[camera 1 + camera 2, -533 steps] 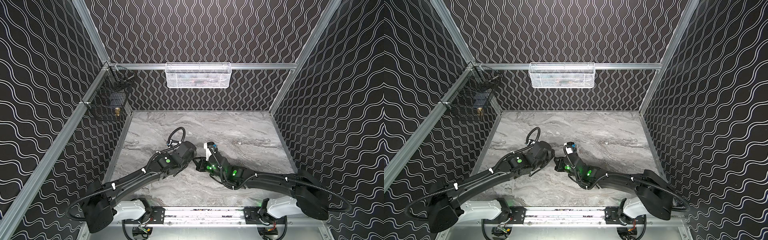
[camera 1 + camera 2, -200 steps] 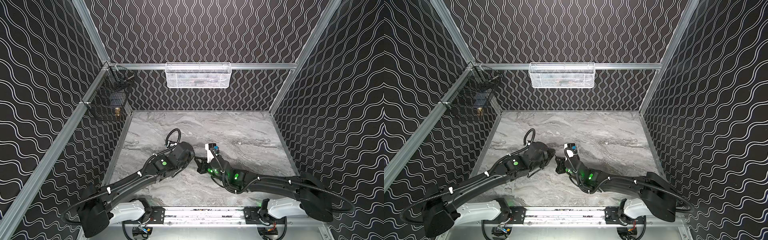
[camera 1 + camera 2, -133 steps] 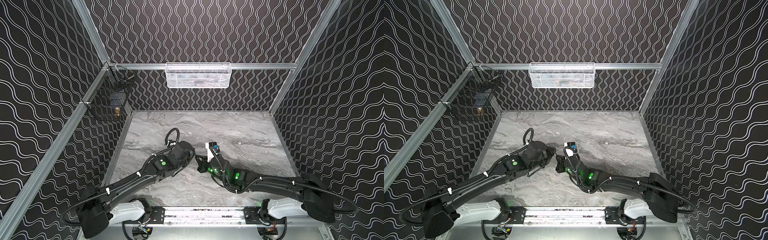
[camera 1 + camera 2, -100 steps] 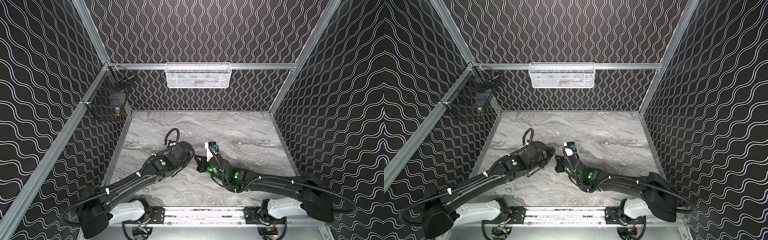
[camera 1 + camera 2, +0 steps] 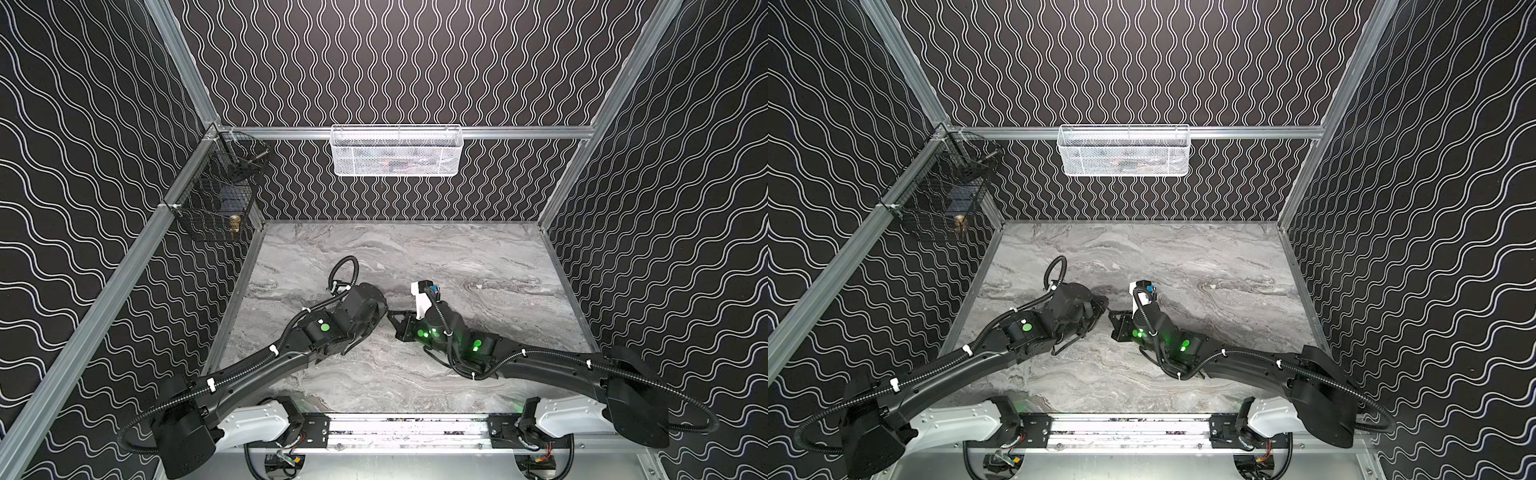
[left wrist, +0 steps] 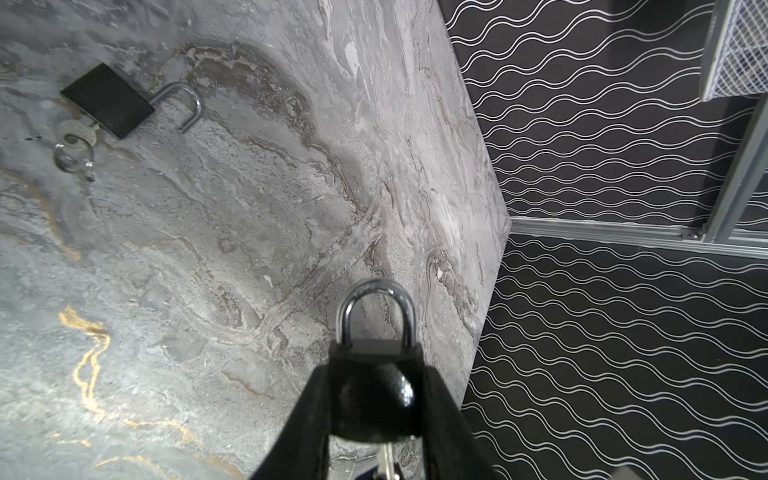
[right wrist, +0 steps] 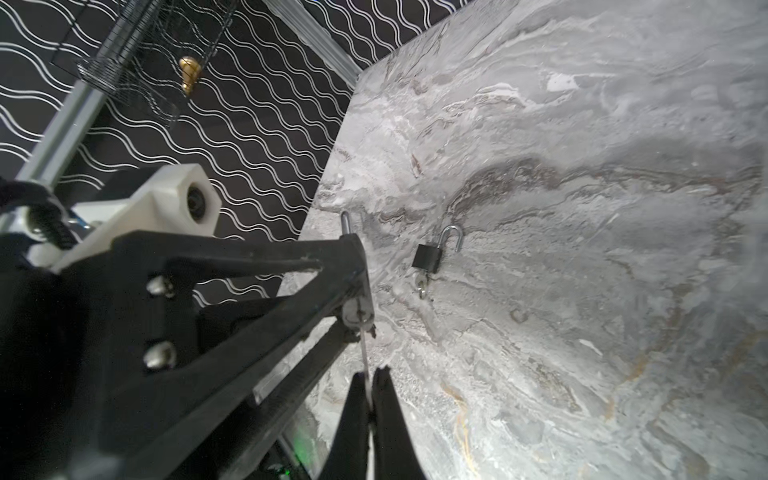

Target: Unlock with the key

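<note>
Black padlock point(image 6: 376, 386), shackle shut, is clamped in the left fingers point(image 6: 307, 424) over the middle of the surface point(image 6: 208, 249); the right fingers point(image 7: 352, 419) pinch the key point(image 6: 384, 459) seated in it. Twist about the key's own axis, padlock braced.

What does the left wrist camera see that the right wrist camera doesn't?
Only the left wrist view: the held padlock face on, shackle shut, clamped in the left gripper, plus a corner of the white basket. Only the right wrist view: the right gripper pinching the key, the black wire basket, and the left arm's white camera. Both: the table, the wavy walls, a bit of the key, and an open padlock lying with another key at its base.
</note>
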Robot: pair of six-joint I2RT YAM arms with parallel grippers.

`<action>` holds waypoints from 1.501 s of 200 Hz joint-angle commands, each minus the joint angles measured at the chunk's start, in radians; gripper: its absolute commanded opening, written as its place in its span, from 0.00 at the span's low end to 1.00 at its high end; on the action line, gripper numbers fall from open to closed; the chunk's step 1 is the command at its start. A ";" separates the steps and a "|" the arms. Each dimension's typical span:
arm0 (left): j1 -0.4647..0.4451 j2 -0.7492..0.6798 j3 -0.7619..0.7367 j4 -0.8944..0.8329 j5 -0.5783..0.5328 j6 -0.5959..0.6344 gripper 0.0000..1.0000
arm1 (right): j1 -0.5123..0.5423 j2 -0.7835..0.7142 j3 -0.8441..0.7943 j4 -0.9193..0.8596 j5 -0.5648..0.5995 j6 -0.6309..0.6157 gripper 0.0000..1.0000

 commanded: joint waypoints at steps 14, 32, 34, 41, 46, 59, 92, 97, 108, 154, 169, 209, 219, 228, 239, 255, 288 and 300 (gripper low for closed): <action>-0.008 0.006 0.001 -0.059 0.110 0.019 0.00 | -0.004 -0.041 0.041 0.094 0.006 -0.022 0.00; -0.008 0.012 0.003 -0.050 0.114 0.015 0.00 | 0.015 -0.042 0.063 0.034 0.055 -0.034 0.00; -0.009 0.013 0.002 -0.047 0.116 0.015 0.00 | 0.017 -0.042 0.065 0.029 0.061 -0.034 0.00; -0.009 0.016 0.003 -0.043 0.120 0.013 0.00 | 0.025 -0.040 0.070 0.016 0.084 -0.037 0.00; -0.008 0.019 0.006 -0.042 0.122 0.009 0.00 | 0.030 -0.038 0.072 0.010 0.096 -0.037 0.00; -0.010 0.023 0.007 -0.032 0.133 0.001 0.00 | 0.039 -0.032 0.072 0.017 0.115 -0.037 0.00; -0.008 0.017 -0.004 0.006 0.150 -0.025 0.00 | 0.070 -0.009 0.062 0.067 0.158 -0.069 0.00; -0.008 0.017 -0.003 0.008 0.153 -0.029 0.00 | 0.075 -0.004 0.059 0.083 0.167 -0.078 0.00; -0.008 0.019 -0.001 0.011 0.163 -0.041 0.00 | 0.088 0.010 0.062 0.096 0.185 -0.095 0.00; -0.008 0.028 -0.015 0.073 0.220 -0.078 0.00 | 0.114 0.059 0.032 0.257 0.193 -0.186 0.00; -0.008 0.026 -0.026 0.091 0.228 -0.093 0.00 | 0.124 0.070 0.047 0.223 0.222 -0.205 0.00; -0.008 0.010 -0.037 0.103 0.230 -0.097 0.00 | 0.122 0.068 -0.001 0.342 0.174 -0.213 0.00; -0.008 0.008 -0.033 0.095 0.231 -0.092 0.00 | 0.116 0.064 -0.006 0.360 0.157 -0.210 0.00; -0.009 0.004 -0.032 0.110 0.239 -0.087 0.00 | 0.113 0.068 0.003 0.354 0.140 -0.225 0.00; -0.010 0.004 -0.026 0.116 0.251 -0.073 0.00 | 0.114 0.077 0.032 0.308 0.147 -0.249 0.00; -0.010 0.009 -0.011 0.113 0.276 -0.061 0.00 | 0.114 0.088 0.033 0.312 0.151 -0.264 0.00; -0.013 0.006 0.011 0.106 0.278 -0.025 0.00 | 0.078 0.092 0.040 0.310 0.086 -0.235 0.00; -0.013 -0.004 0.005 0.105 0.259 -0.020 0.00 | 0.078 0.082 0.064 0.245 0.094 -0.248 0.00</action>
